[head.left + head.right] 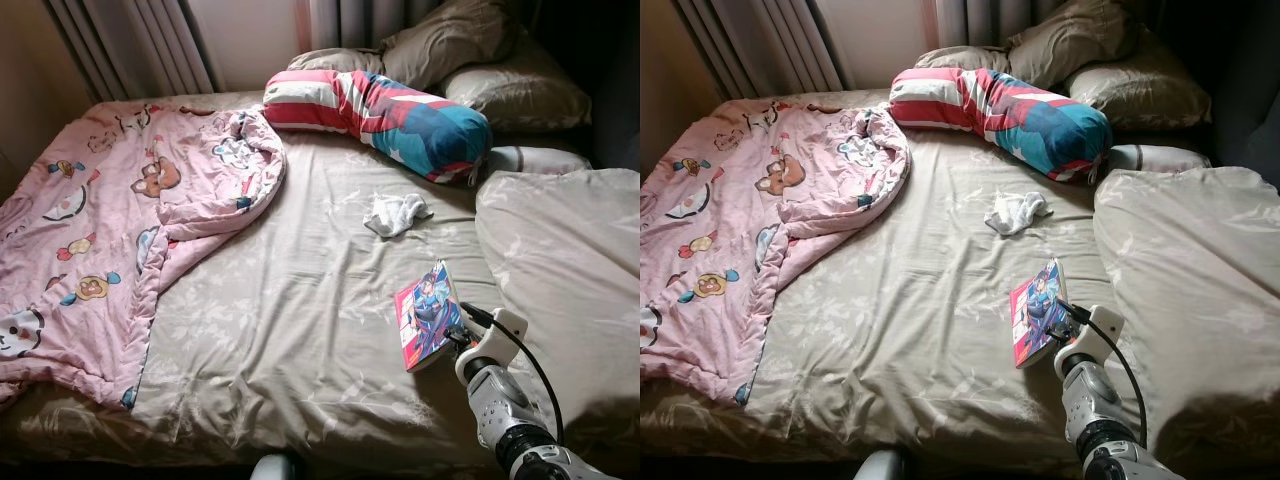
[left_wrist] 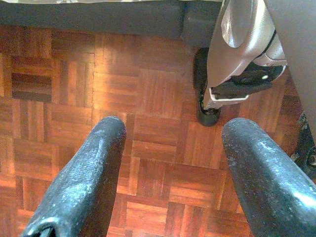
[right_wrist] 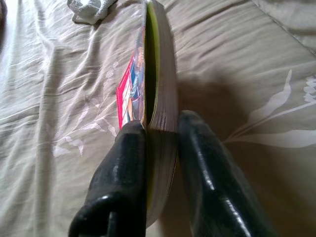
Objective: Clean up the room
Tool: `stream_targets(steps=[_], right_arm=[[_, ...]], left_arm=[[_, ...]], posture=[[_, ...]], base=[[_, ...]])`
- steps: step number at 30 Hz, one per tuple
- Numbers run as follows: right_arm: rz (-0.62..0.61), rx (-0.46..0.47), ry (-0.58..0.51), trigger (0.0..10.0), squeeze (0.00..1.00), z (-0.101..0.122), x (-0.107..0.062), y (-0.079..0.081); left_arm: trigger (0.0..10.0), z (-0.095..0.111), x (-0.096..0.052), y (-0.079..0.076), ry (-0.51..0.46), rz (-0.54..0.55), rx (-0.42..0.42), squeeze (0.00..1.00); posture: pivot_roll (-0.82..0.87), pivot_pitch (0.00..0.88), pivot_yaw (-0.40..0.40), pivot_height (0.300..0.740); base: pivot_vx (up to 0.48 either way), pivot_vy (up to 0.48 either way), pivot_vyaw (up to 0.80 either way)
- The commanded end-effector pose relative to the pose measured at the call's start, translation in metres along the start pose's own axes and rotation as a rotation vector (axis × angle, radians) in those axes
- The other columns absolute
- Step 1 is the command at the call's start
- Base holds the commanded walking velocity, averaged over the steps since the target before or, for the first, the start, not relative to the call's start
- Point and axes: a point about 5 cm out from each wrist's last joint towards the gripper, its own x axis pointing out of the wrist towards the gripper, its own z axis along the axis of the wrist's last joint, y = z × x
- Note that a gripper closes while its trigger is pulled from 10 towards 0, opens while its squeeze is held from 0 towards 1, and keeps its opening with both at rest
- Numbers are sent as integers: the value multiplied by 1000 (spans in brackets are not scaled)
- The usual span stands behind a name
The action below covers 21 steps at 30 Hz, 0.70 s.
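Your right claw [image 3: 160, 148] was clamped on a comic book [image 1: 428, 315], one black finger [image 3: 121, 168] pressed on the colourful cover and the other on the back, so the book stood on edge, tilted, with its pages squeezed between them. You held it just above the beige sheet of the bed [image 1: 300, 330], toward the robot's right side, with the right arm [image 1: 500, 400] reaching in from the lower right. Beyond the book, farther up the bed, a crumpled white cloth [image 1: 396, 213] lay on the sheet, apart from everything else. Behind that, a long pillow [image 1: 380, 115] striped in red and white with a blue end lay across the head of the bed, with beige pillows [image 1: 500, 70] stacked behind it. A pink blanket [image 1: 110, 230] printed with cartoon animals covered the robot's left part of the bed, its edge folded back. A beige duvet [image 1: 570, 270] was heaped on the right. Your left claw [image 2: 170, 173] hung with its fingers spread apart and nothing between them, pointing down at a wooden parquet floor [image 2: 74, 84], where one of the robot's legs [image 2: 237, 59] stood beside the dark bed base.
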Motion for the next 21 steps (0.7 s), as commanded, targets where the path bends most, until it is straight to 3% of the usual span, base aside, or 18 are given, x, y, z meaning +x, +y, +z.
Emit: stream_targets(steps=[1, 17, 18, 21], right_arm=[[-10, 2, -3, 10000, 1000, 0, 0, 0], [-109, 25, -76, 10000, 996, 11, -2, -17], [-115, 18, -80, 10000, 0, 11, -2, -18], [-121, -57, -72, 10000, 0, 9, -4, -20]], left_arm=[[10000, -11, -3, 7, 35, 11, 23, 0], [10000, -8, -3, 7, 29, 5, 20, 0], [10000, -8, -3, 7, 29, 5, 19, 0], [10000, -7, -2, 6, 28, 3, 18, 0]], posture=[[76, 220, 108, 638], [64, 209, 109, 638], [62, 208, 109, 638], [54, 204, 106, 638]], base=[[0, 0, 0], [0, 0, 0], [0, 0, 0], [0, 0, 0]])
